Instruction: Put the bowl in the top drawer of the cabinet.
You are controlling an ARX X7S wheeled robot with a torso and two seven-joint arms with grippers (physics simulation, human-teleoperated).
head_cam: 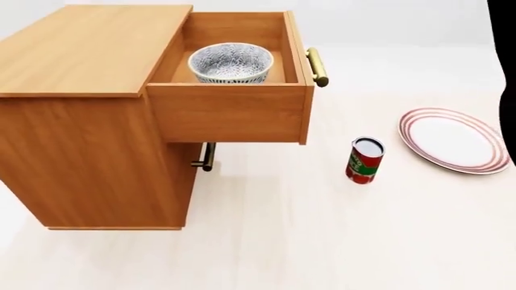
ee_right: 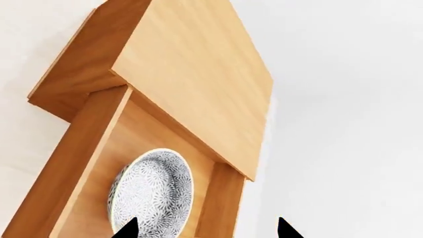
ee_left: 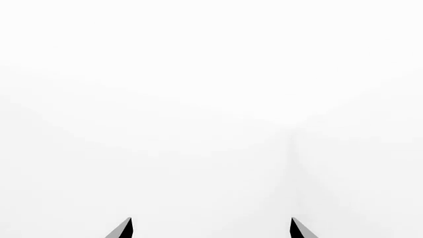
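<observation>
Pale cream floor (head_cam: 322, 241), blank white backdrop. Light-brown wood-grain cabinet (head_cam: 81, 60) sits at about 10 o'clock in the head view, its upper box-shaped drawer with the brass bar handle (head_cam: 229, 112) pulled well out.

Grey-white speckled deep bowl (head_cam: 231, 62) stands upright on the drawer floor, near the back, walls clear on both sides. So the placing looks done, judging from this.

Right gripper (ee_right: 205, 229): only two dark fingertips (ee_right: 128, 229) show, spread apart with nothing between them. It hangs above the bowl and open drawer, looking down. Left gripper (ee_left: 211, 229): tips likewise apart and empty, facing blank white.

Step in hand reads as retreat. Lift the right arm straight up and back, and keep the tips off the bowl rim and drawer sides. If you close the drawer, push flat on the front panel near the handle, slowly, so the bowl does not slide.

Hidden or unclear:
- Neither arm shows in the head view apart from a dark edge at 3 o'clock; I cannot tell what it is.
- Lower drawer (head_cam: 202, 158) is mostly behind the open one; only its handle end peeks out.
- Red-labelled can (head_cam: 364, 160) at 4 o'clock: label text unreadable.
- White red-ringed plate (head_cam: 451, 140) at 3 o'clock, well apart from the cabinet.
- Left wrist view gives no scene reference.
</observation>
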